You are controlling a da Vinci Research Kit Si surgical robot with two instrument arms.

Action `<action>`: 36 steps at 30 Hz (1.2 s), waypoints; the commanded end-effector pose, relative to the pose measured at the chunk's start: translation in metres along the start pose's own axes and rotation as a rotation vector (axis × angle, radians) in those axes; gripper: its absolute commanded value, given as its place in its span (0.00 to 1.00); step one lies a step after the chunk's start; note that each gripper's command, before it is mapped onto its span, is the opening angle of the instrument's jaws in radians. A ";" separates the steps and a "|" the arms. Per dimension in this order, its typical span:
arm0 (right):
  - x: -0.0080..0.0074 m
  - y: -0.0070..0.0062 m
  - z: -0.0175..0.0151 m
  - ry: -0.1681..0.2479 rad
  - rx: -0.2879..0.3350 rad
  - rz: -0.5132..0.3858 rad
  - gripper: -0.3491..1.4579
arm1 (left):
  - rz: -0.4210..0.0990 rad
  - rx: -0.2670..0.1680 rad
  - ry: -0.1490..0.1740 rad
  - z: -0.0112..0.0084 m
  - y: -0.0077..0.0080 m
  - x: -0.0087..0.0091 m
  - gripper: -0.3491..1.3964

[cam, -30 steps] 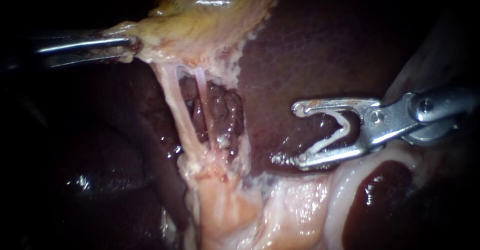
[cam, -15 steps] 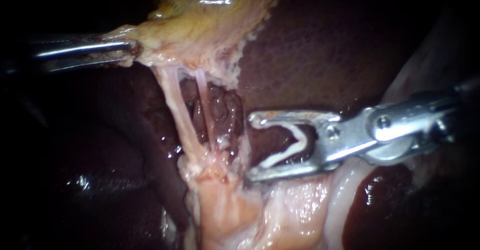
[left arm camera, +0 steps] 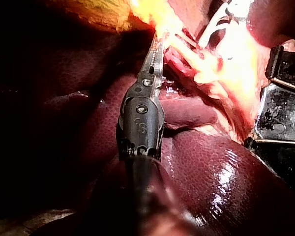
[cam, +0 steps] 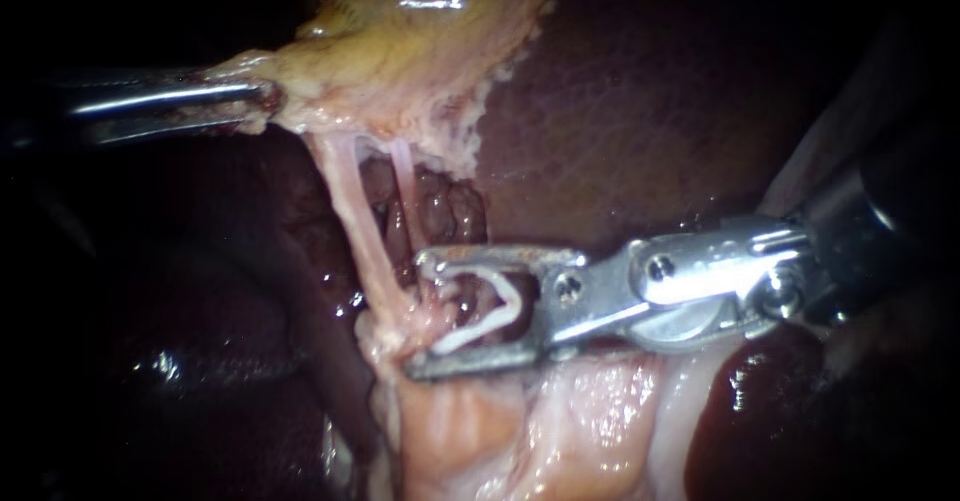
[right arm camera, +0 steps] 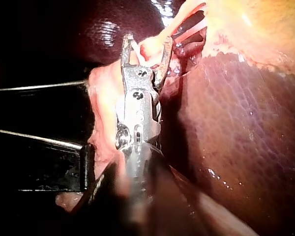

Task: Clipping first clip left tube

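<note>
Right instrument [cam: 418, 313] with clip [cam: 468, 337] at tubes [cam: 347, 193]

No readable words, labels, brands, numbers or signs anywhere on the liver [cam: 640, 111], the gallbladder [cam: 420, 21] or surrounding tissue.

Shiny metal right instrument [cam: 416, 313], wet glossy liver [cam: 640, 111], smooth white clip [cam: 470, 333], perhaps plastic

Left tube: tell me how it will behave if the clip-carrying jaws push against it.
Likely floppy, not stiff: the left tube is a thin pale strand, seemingly straight only because the left instrument holds the gallbladder taut. Probably slippery, since the tissue around it glistens wet. It may well bend aside from the right instrument rather than resist.
</note>
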 end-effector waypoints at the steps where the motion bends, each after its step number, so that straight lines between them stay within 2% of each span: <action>1: -0.0002 0.0001 0.0003 0.000 0.002 0.001 0.47 | 0.000 0.000 0.000 0.0000 0.0000 0.0000 0.00; 12: -0.0024 0.0021 0.0031 -0.002 0.003 -0.004 0.47 | 0.000 0.001 0.000 0.0000 0.0003 0.0002 0.00; 20: -0.0020 0.0028 0.0062 0.015 0.024 -0.004 0.47 | 0.000 0.002 0.000 0.0002 0.0004 0.0003 0.00; 28: -0.0016 0.0021 0.0080 0.034 0.046 -0.002 0.47 | -0.001 0.003 0.000 0.0003 0.0005 0.0003 0.00; 36: -0.0004 -0.0002 0.0078 0.055 0.094 0.013 0.46 | -0.001 0.003 0.000 0.0003 0.0005 0.0003 0.00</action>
